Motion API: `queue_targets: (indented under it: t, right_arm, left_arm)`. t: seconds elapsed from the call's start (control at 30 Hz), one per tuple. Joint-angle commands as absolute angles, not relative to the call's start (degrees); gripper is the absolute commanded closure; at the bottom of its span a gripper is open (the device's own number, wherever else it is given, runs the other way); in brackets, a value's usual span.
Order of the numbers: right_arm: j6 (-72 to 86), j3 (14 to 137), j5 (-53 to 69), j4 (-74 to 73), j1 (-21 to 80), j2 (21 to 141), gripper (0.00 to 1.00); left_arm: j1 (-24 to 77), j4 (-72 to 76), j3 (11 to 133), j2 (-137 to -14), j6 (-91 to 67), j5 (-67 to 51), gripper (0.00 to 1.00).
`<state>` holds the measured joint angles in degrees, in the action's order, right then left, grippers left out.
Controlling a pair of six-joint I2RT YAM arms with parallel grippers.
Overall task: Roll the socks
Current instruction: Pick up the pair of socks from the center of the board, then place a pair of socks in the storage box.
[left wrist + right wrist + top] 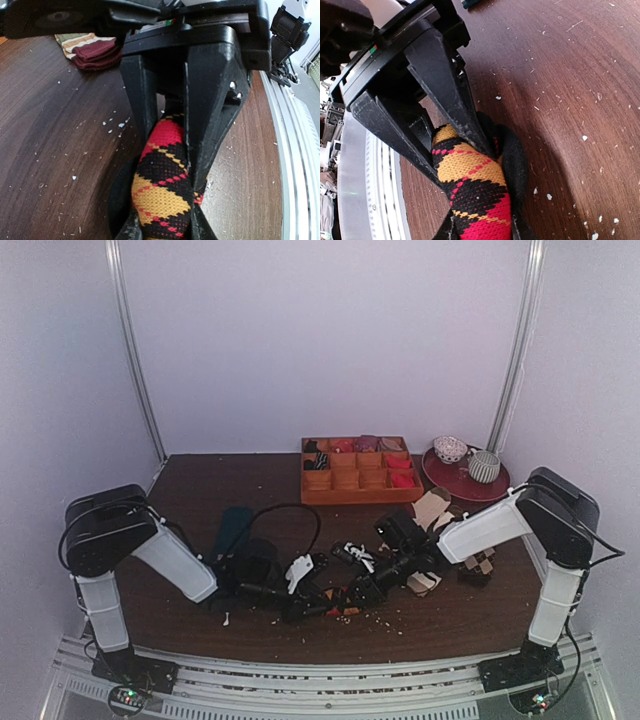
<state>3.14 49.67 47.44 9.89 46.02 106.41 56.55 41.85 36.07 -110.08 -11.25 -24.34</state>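
- The left gripper [164,224] is clenching the socks [162,172], bunched between its jaws.
- The right gripper [481,222] is squeezing the socks, jaws pressing both sides.

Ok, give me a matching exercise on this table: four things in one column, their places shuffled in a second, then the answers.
1 argyle sock
2 wooden tray
3 red plate
4 teal sock

A back right, carrying bowls
B clamped by left end effector and right end effector
C lying loose, left of centre
D back centre, divided into compartments

Pairs: 1-B, 2-D, 3-A, 4-C
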Motion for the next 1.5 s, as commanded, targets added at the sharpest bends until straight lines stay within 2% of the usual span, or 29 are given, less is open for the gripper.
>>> queue_targets:
  t: [0.0, 0.07, 0.1, 0.13, 0.17, 0.2, 0.4, 0.53, 0.67, 0.8, 1.13, 1.47]
  right_arm:
    - [5.8, 49.5, 45.8, 11.2, 46.3, 107.4, 1.0]
    - [7.4, 48.5, 44.6, 13.3, 46.0, 106.3, 1.0]
    - [8.4, 48.1, 44.2, 14.4, 45.7, 105.5, 1.0]
    - [9.5, 47.6, 43.9, 15.6, 45.2, 104.9, 1.0]
    - [10.4, 47.1, 43.5, 16.4, 44.6, 103.9, 1.0]
    - [11.4, 46.8, 43.2, 17.3, 44.0, 103.1, 1.0]
    - [16.0, 47.1, 38.7, 20.5, 39.9, 94.3, 1.0]
    - [17.9, 50.0, 31.0, 19.1, 35.7, 90.2, 1.0]
    - [17.8, 55.4, 24.7, 17.4, 31.4, 91.0, 1.0]
    - [15.1, 62.1, 18.4, 15.5, 29.6, 94.6, 1.0]
    - [7.3, 80.7, 16.4, 8.7, 24.5, 111.8, 1.0]
    - [-1.3, 90.2, 13.8, 1.8, 22.8, 122.2, 1.0]
  left_arm:
    - [57.1, 15.9, 33.6, -114.8, -10.2, -18.4, 0.89]
    - [57.1, 15.2, 34.0, -112.3, -9.3, -16.6, 0.83]
    - [57.1, 14.7, 34.3, -110.4, -8.7, -15.4, 0.74]
    - [57.1, 13.9, 34.6, -108.4, -8.3, -14.0, 0.53]
    - [57.1, 12.3, 35.1, -106.0, -7.5, -12.7, 0.13]
    - [57.1, 10.7, 35.8, -103.7, -6.8, -11.4, 0.03]
    - [56.7, 3.6, 38.0, -90.4, -4.9, -0.6, 0.02]
    - [55.5, 2.5, 38.0, -82.4, -5.6, 3.2, 0.02]
    - [52.1, 2.3, 38.8, -78.2, -7.4, 2.9, 0.02]
    - [48.2, 1.3, 41.2, -76.6, -8.7, 1.8, 0.02]
    - [47.3, 0.2, 44.4, -76.2, -6.5, 7.2, 0.02]
    - [47.2, 0.5, 44.5, -79.3, -4.5, 8.2, 0.02]
